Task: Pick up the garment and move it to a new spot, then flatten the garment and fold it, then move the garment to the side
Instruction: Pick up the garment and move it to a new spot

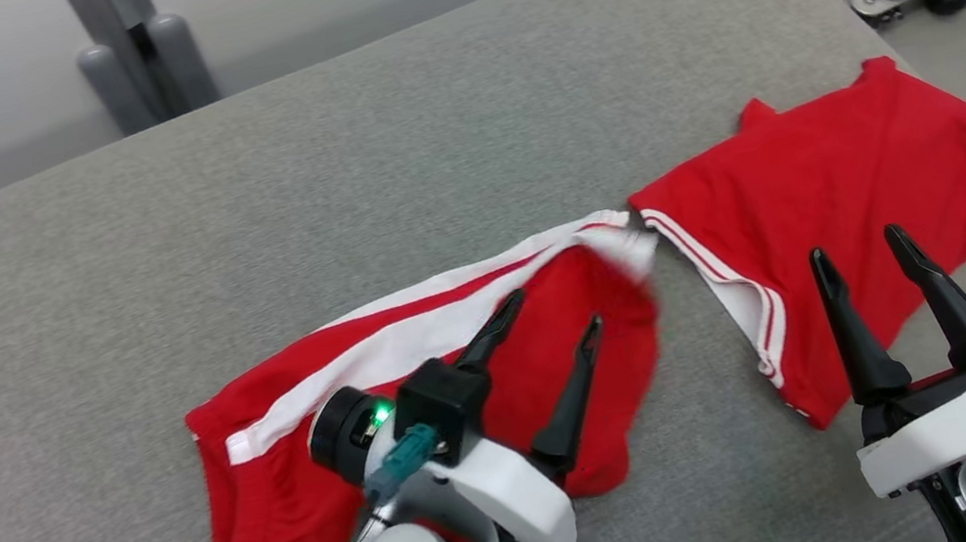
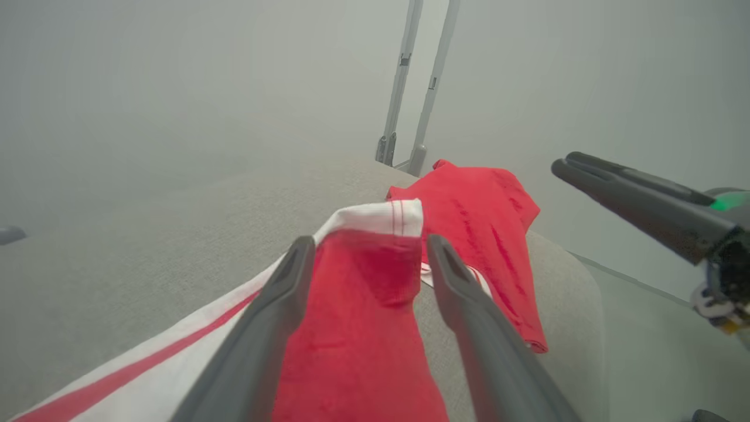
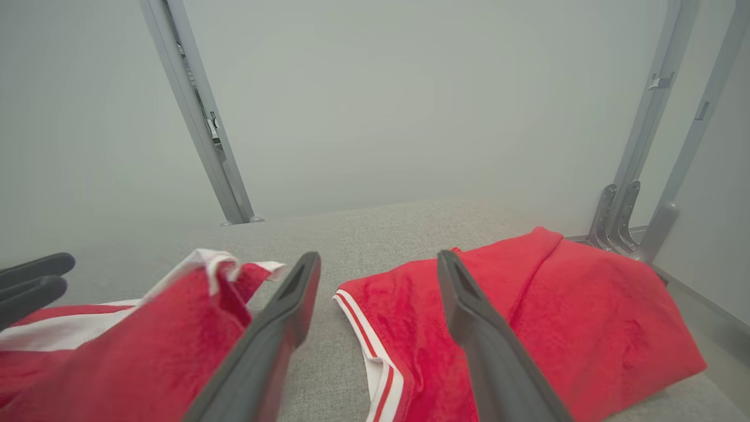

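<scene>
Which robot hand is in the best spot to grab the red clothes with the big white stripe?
Left. The open left hand hovers right over the striped red garment, its raised fold between the fingers. The right hand, also open, sits over the other red piece.

Two red fabric garments with white stripes (image 1: pixel 414 328) lay on the grey upholstered cushion (image 1: pixel 137 223). The left garment sat bunched near the front edge, with a white band folded across its top. The right garment lay flatter by the right edge, its striped hem turned toward the middle. The garments were separate, with a small gap between them.
</scene>
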You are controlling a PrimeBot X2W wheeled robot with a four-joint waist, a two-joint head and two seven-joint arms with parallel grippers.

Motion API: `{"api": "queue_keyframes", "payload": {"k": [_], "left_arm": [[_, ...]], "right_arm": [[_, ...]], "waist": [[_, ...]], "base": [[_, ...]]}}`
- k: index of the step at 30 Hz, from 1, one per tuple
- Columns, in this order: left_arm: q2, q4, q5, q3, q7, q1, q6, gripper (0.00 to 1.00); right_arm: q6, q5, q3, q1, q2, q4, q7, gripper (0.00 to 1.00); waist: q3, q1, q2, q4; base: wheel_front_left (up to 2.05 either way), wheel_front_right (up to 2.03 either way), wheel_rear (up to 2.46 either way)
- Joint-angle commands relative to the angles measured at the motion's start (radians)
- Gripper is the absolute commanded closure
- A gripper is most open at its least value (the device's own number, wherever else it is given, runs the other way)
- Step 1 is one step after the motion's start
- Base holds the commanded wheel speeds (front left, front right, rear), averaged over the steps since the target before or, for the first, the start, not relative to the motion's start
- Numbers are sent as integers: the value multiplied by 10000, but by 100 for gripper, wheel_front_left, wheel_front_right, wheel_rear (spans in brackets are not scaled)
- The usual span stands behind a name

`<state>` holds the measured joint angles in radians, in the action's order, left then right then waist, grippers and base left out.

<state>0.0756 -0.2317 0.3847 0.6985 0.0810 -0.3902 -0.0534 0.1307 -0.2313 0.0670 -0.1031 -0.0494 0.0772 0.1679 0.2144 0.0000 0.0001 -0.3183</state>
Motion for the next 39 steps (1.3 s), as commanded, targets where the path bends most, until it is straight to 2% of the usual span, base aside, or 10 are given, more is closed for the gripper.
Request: {"api": "queue_keyframes", "payload": {"k": [1,3,4,11,18,27,39], "left_arm": [[129,237,288,-177,56,214,86,0],[363,600,167,-457,301,192,-189,0],[363,600,167,-457,301,192,-189,0],[1142,1529,135,-2002,1014,740,-1615,0],[2055,1722,342,-3647,1549,1511,-2502,0],[2900,2072,422,-4821,1783,3301,-2661,0],[3348,2813,256,-4684,1335,5080,-2961,0]], "right_arm": [[2,-3,-104,-51,-36,15,108,0],[2,57,-132,-29,-37,-18,120,0],[2,57,-132,-29,-37,-18,120,0],[2,324,-294,55,-38,-157,-80,0],[2,532,-353,244,-38,-280,-348,0],[2,789,-339,753,-38,-384,-723,0],[2,923,-502,1471,-48,-720,-1158,0]], "waist": [[-157,0,-1,345],[-232,0,-1,593],[-232,0,-1,593],[-653,0,-1,1412],[-1163,0,-1,1956],[-1874,0,-1,2201],[-2378,0,-1,2292]], "base": [[0,0,0],[0,0,0],[0,0,0],[0,0,0],[0,0,0],[0,0,0],[0,0,0]]}}
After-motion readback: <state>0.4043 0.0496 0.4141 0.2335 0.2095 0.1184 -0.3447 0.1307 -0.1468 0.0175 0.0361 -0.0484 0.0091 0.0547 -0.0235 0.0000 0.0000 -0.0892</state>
